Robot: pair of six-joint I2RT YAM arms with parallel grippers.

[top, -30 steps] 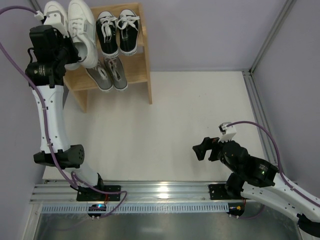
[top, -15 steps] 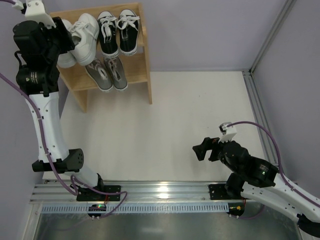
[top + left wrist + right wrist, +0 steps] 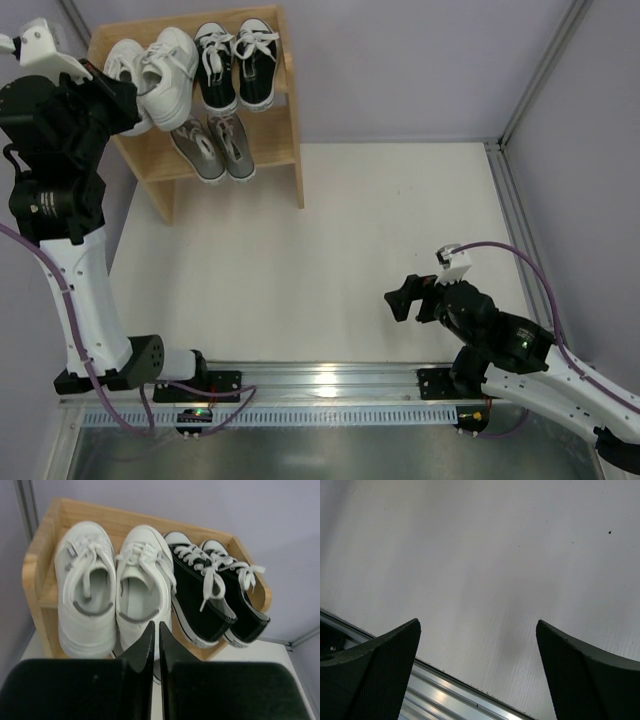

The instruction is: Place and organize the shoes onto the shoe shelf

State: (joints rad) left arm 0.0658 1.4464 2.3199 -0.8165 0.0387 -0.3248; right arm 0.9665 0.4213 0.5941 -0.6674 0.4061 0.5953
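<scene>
Three pairs of shoes (image 3: 235, 65) fill the wooden shelf (image 3: 283, 140) at the far left corner of the bench (image 3: 350, 230); one white shoe (image 3: 142, 595) seems to overhang the top tier and could fall if the closed, empty left claw (image 3: 156, 627) just before it bumps it, while the right claw (image 3: 477, 625) hangs spread wide.

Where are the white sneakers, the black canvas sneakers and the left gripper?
white sneakers (image 3: 85, 632), left wrist view, heel of the picture-left shoe.
black canvas sneakers (image 3: 192, 597), left wrist view, black upper of the picture-left shoe.
left gripper (image 3: 156, 627), left wrist view, midway between its fingertips.
</scene>
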